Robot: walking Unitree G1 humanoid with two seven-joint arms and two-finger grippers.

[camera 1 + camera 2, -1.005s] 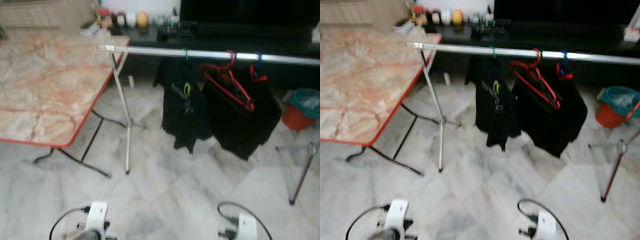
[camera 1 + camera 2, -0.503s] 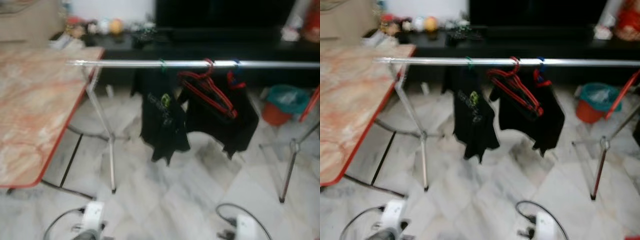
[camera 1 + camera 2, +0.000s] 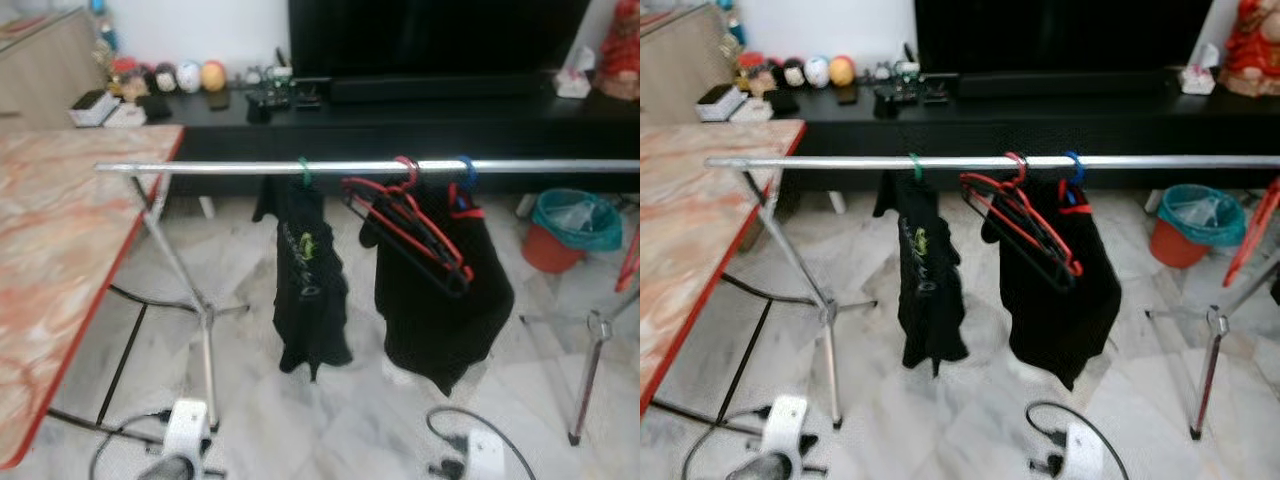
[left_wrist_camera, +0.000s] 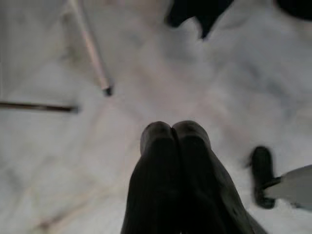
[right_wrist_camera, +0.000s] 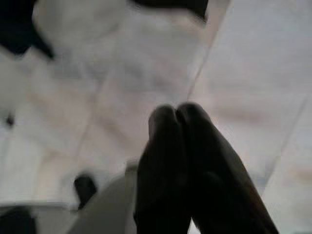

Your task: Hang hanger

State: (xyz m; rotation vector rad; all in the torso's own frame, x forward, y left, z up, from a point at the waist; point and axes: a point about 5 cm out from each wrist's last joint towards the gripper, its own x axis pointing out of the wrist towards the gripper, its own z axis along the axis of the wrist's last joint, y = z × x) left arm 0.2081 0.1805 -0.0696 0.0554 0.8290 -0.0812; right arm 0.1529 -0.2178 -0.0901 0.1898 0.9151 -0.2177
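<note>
A silver clothes rail (image 3: 230, 167) runs across the room on tripod legs. From it hang a black garment (image 3: 308, 290) on a green hook, a bundle of empty red and black hangers (image 3: 410, 225), and a larger black garment (image 3: 440, 305) on a blue hook. Both arms hang low: the left wrist (image 3: 185, 440) and right wrist (image 3: 480, 458) show at the bottom edge. My left gripper (image 4: 174, 127) is shut with nothing in it, pointing at the marble floor. My right gripper (image 5: 176, 110) is also shut and empty above the floor.
A marble-patterned table with a red rim (image 3: 60, 250) stands on the left on black folding legs. A black TV cabinet (image 3: 400, 115) with small ornaments lines the back wall. A teal and orange bucket (image 3: 565, 225) sits at the right, near a second tripod leg (image 3: 590, 375).
The camera has moved right and closer to the rail, so the table has slid off to the left. The garments and hangers hang as before; both grippers stay low and shut.
</note>
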